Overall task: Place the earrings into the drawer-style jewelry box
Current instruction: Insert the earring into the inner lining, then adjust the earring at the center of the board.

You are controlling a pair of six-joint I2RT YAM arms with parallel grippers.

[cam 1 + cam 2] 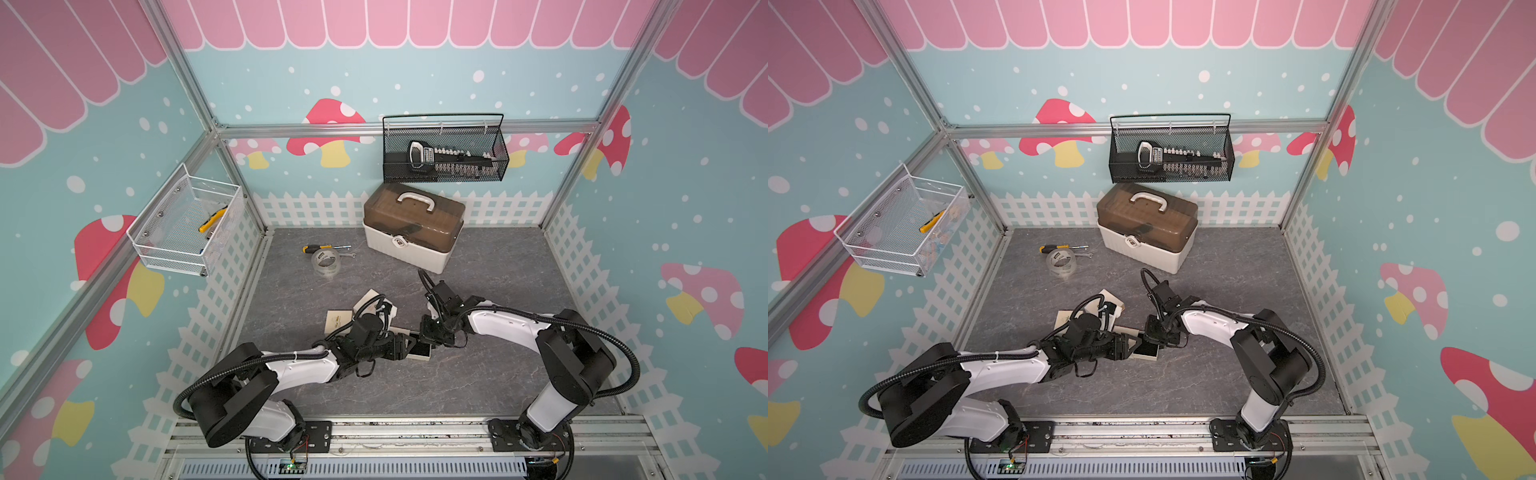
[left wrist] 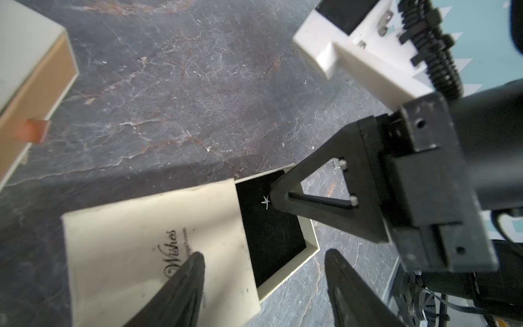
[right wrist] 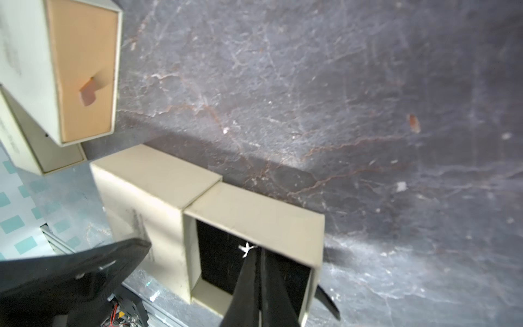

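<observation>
Clenched at the very tips of the right gripper [image 3: 256, 256]: a tiny silvery star-shaped earring [image 3: 245, 249], poking out just ahead of the shut jaws, over or on the black lining of the pulled-out drawer [image 3: 254, 215] beneath them. Jaws partly open on the left gripper [image 2: 263, 252], one finger [image 2: 192, 271] above the cream "Wishes" sleeve [image 2: 141, 226] of the jewelry box, open drawer end just ahead of the tips. Well beyond both pincers, a second cream box [image 3: 85, 70] with an orange drawer front.

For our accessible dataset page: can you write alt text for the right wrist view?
The shut right pincer pinches a tiny white star-shaped earring over the black lining of a drawer pulled out of a cream box. A second box with a tan drawer front sits nearby on the dark marbled floor.
</observation>
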